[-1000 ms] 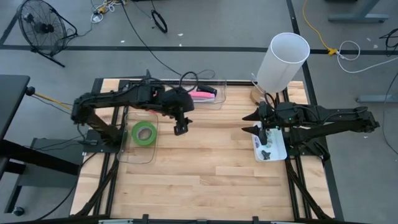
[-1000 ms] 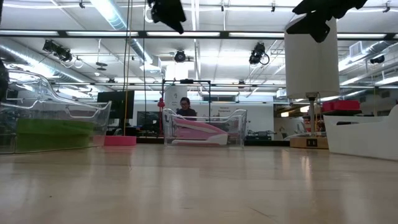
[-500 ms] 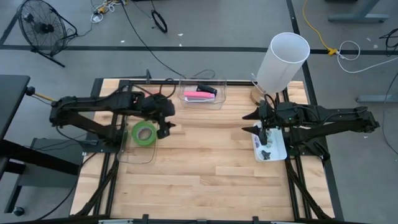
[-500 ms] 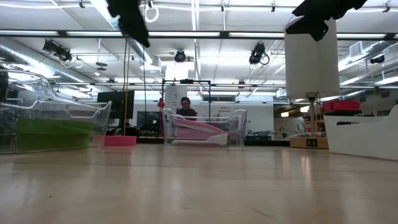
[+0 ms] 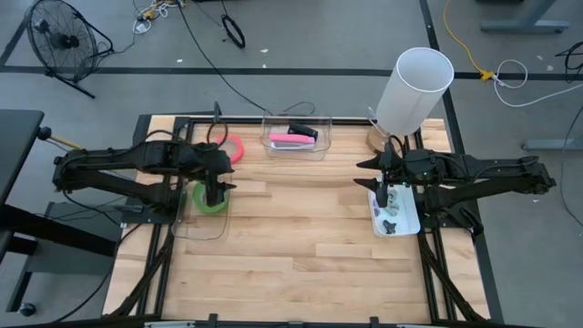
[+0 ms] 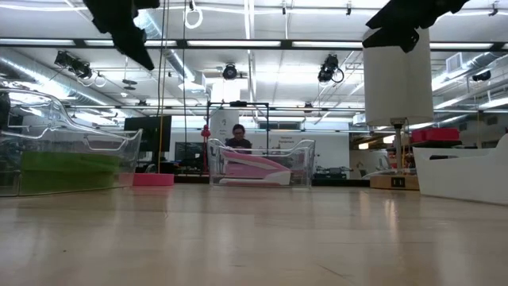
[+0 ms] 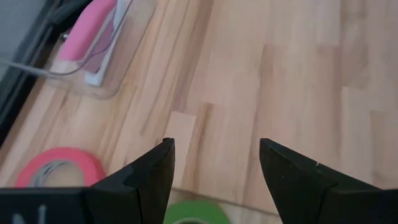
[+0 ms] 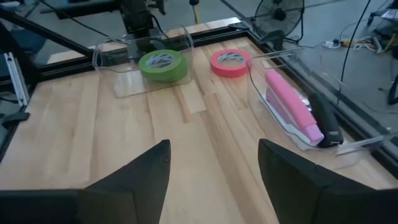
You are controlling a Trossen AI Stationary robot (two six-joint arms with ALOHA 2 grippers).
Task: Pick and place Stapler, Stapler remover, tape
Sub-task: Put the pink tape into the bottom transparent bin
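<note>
place: lab/workshop | cues: exposed ceiling ducts (image 6: 48, 59), floor fan (image 5: 56, 41), cables (image 5: 205, 50)

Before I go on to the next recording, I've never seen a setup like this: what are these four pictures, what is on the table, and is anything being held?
It is a robot with two dark arms at a wooden table.

The high view looks straight down. The low view looks level across the tabletop into the room. The other two come from cameras on each wrist, looking past that arm's own fingers.

The left hand hangs over a green tape roll lying in a clear tray. A pink-red tape roll lies on the table beside that tray. A pink stapler sits in a clear bin at the far edge. The right hand waits above a white tray of small items, near a tall white cylinder.

Both hands are open and hold nothing.
</note>
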